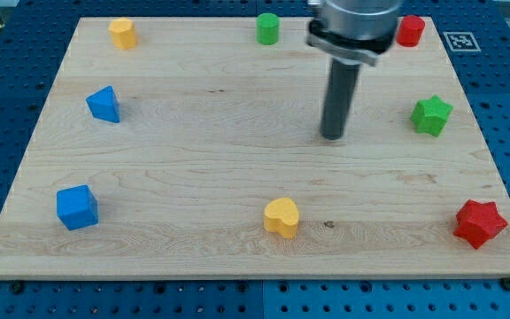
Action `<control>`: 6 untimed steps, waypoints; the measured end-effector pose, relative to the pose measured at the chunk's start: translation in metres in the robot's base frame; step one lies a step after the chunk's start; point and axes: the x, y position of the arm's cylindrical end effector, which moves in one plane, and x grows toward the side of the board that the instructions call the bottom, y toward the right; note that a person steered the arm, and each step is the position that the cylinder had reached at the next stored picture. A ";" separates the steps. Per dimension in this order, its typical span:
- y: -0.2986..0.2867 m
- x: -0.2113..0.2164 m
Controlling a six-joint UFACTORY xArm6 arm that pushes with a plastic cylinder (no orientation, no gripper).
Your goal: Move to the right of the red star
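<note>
The red star (pixel 480 222) lies near the board's lower right corner. My tip (pixel 332 136) rests on the board right of centre, well up and to the left of the red star. The green star (pixel 431 115) is to the right of my tip, near the view's right edge. The rod rises from the tip to the arm's silver body at the view's top.
A wooden board (pixel 202 168) lies on a blue perforated table. On it are a yellow heart (pixel 282 217) at the bottom centre, a blue cube (pixel 77 206), a blue block (pixel 104 105), a yellow block (pixel 123 33), a green cylinder (pixel 267 28) and a red cylinder (pixel 410 30).
</note>
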 end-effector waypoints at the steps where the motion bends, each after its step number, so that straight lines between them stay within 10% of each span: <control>1: 0.058 0.014; 4: 0.221 0.098; 6: 0.220 0.153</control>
